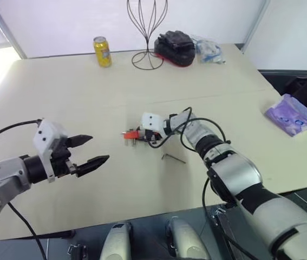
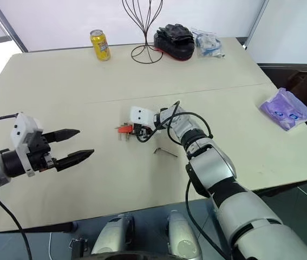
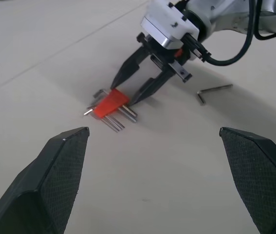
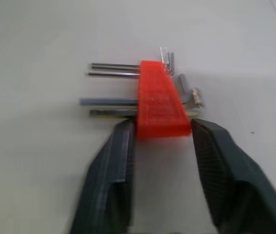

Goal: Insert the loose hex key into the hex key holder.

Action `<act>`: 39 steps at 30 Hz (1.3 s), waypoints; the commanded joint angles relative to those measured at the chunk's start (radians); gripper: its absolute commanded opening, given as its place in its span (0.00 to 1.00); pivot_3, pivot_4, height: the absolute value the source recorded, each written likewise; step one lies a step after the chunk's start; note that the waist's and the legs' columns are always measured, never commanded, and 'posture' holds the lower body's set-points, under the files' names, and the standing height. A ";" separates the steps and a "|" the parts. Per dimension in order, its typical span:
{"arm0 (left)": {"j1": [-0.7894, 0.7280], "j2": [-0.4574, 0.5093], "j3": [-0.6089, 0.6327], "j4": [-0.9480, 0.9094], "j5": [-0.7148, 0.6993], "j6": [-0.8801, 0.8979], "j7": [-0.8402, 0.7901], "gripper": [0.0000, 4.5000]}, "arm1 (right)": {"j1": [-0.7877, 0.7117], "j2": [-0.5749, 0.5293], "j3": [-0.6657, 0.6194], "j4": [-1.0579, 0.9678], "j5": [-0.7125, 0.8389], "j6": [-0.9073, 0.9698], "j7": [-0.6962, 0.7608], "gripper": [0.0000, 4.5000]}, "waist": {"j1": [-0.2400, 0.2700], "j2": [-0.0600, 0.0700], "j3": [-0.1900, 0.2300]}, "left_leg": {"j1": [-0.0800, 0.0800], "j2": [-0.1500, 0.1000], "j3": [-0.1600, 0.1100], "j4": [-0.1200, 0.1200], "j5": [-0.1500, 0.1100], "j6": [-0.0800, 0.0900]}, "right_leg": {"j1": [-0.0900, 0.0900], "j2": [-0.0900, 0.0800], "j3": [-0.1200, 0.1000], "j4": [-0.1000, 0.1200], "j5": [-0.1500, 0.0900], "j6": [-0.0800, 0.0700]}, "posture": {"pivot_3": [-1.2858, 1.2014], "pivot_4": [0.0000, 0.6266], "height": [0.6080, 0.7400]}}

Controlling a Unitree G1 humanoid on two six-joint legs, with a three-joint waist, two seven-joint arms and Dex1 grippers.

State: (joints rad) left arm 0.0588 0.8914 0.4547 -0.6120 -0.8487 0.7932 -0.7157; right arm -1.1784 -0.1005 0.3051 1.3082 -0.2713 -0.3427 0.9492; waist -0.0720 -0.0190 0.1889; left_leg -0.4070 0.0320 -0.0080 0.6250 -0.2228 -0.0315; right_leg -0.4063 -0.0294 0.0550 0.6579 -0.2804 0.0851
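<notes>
The hex key holder (image 4: pixel 159 100) is a red-orange block with several grey keys sticking out, lying flat mid-table (image 1: pixel 131 134). My right gripper (image 4: pixel 162 127) reaches in from the right and is shut on the block's near end, one finger pressed against each side; the left wrist view shows the same pinch (image 3: pixel 122 95). The loose hex key (image 1: pixel 173 157), a thin dark L-shaped rod, lies on the table just right of the holder, beside my right wrist (image 3: pixel 214 90). My left gripper (image 1: pixel 99 148) hovers open and empty to the left, pointing toward the holder.
At the far edge stand a yellow can (image 1: pixel 103 51), a black wire stand (image 1: pixel 147 32), a black and red bundle (image 1: pixel 175 46) and a clear plastic bag (image 1: pixel 210 51). A purple packet (image 1: pixel 290 115) lies near the right edge of the table (image 1: pixel 61 92).
</notes>
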 commanded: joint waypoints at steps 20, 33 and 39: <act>-0.295 -0.047 -0.092 0.212 0.031 -0.065 -0.012 1.00 | 0.134 -0.327 0.168 -0.614 -0.499 -0.571 -0.862 0.24 | 0.026 -0.001 0.000 | -0.004 -0.004 0.001 0.001 0.002 -0.003 | -0.005 0.001 0.001 0.003 0.000 0.000 | 0.52 0.24 1.00; -0.628 -0.153 -0.264 0.392 0.010 -0.018 -0.110 1.00 | 0.163 -0.421 0.080 -0.893 -0.515 -0.576 -0.975 0.24 | 0.024 -0.002 0.001 | -0.004 -0.004 0.001 0.004 0.002 -0.003 | -0.004 0.003 0.001 0.006 0.000 0.001 | 0.52 0.24 1.00; -0.632 -0.173 -0.264 0.375 0.008 -0.014 -0.114 1.00 | 0.149 -0.423 0.079 -0.879 -0.509 -0.574 -0.973 0.24 | 0.027 -0.002 0.001 | -0.004 -0.003 0.001 0.004 0.002 -0.002 | -0.005 0.003 0.001 0.006 0.000 0.001 | 0.52 0.24 1.00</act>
State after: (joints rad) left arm -0.5554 0.7198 0.1723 -0.2086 -0.8202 0.7798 -0.8270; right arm -1.0022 -0.5213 0.4143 0.4384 -0.8098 -0.9199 -0.0198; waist -0.0448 -0.0206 0.1895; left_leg -0.4109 0.0288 -0.0073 0.6292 -0.2207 -0.0340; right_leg -0.4107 -0.0262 0.0563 0.6636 -0.2803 0.0856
